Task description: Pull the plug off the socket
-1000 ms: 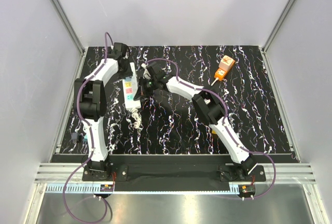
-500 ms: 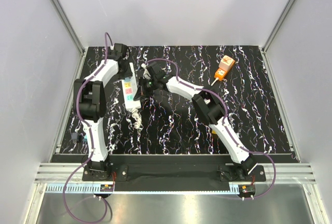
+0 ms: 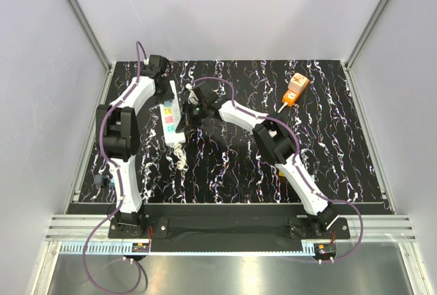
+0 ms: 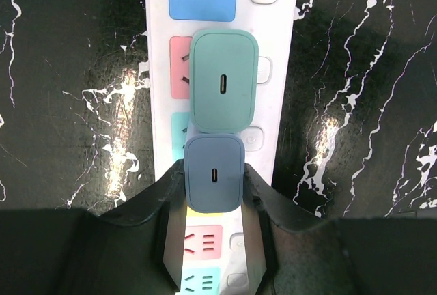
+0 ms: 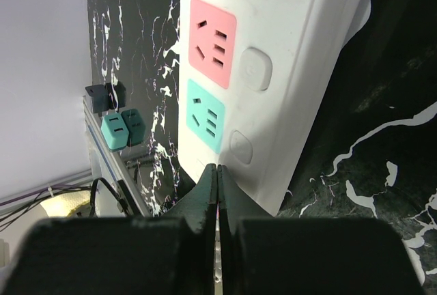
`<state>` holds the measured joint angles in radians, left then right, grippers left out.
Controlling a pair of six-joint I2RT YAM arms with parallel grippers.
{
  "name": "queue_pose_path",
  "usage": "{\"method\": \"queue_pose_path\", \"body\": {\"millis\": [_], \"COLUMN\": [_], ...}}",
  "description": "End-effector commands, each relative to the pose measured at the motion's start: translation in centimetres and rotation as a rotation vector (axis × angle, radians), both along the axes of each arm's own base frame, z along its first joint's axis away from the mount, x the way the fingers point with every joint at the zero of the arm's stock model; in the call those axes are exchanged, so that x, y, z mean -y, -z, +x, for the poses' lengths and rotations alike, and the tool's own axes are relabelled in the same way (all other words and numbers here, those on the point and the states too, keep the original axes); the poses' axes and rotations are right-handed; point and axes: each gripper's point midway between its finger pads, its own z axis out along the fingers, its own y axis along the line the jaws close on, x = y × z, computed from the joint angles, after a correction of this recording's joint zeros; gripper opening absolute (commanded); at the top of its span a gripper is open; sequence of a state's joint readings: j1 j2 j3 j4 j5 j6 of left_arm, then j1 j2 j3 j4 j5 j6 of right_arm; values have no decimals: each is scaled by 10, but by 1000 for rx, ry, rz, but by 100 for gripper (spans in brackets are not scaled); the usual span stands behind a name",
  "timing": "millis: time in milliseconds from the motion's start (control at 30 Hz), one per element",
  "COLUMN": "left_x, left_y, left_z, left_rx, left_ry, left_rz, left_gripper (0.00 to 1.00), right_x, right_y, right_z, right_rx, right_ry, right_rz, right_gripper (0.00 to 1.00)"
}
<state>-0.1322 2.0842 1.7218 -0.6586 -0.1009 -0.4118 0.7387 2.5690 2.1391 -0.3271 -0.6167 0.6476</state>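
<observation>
Left wrist view: the left claw (image 4: 214,169) pinches the blue-grey plug (image 4: 214,179), seated in the white socket (image 4: 276,29) just beside a green plug (image 4: 223,80).
The socket, lying on the tabletop (image 4: 355,104), may lift with the plug: the right claw (image 5: 217,172), pressed together, only meets its edge. A skewed pull could also slip or jar the green plug.

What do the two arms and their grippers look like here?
The left arm and right arm are white shells alternating with black joint housings, each trailing a purple cable. The left gripper and right gripper have matte black tapered fingers. No markings visible.
</observation>
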Motion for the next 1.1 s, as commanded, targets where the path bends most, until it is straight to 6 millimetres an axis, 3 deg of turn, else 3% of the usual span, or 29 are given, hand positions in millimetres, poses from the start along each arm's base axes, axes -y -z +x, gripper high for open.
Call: {"method": "queue_pose_path", "body": {"millis": [0,133,167,233,267,333,467,633,800,933,1033,1067], "left_x": [12,16,16,23,22,25,27,30,41,39,34,33], "left_y": [-71,-59,-48,-54,-48,-51,-81,-91,-73,-53,-57,-67], "left_z": [19,8,-1,-2,-8,-8,-5,7,4,-4,-7,-7], "left_rx": [185,167,144,186,175,199,323,335,283,239,249,272], "left_ry": [7,0,-4,0,-3,5,42,43,37,26,13,10], "left_rz": [-62,-68,-70,-84,-73,-49,-4,-19,-74,-61,-40,-41], "left_gripper": [0,0,0,0,0,0,0,0,0,0,0,0], "right_x": [26,25,26,26,26,25,26,26,27,27,27,27], "right_y": [72,72,73,72,72,72,73,71,70,65,64,66], "right_z": [-13,-13,-13,-12,-12,-13,-13,-12,-12,-12,-11,-12], "right_rx": [-78,-80,-84,-82,-83,-83,-83,-86,-114,-129,-126,-131], "right_ry": [19,16,19,19,19,17,17,14,4,-17,-12,-10], "right_rz": [-189,-186,-188,-186,-187,-187,-187,-182,-160,-118,-113,-115], "right_gripper": [0,0,0,0,0,0,0,0,0,1,1,1]}}
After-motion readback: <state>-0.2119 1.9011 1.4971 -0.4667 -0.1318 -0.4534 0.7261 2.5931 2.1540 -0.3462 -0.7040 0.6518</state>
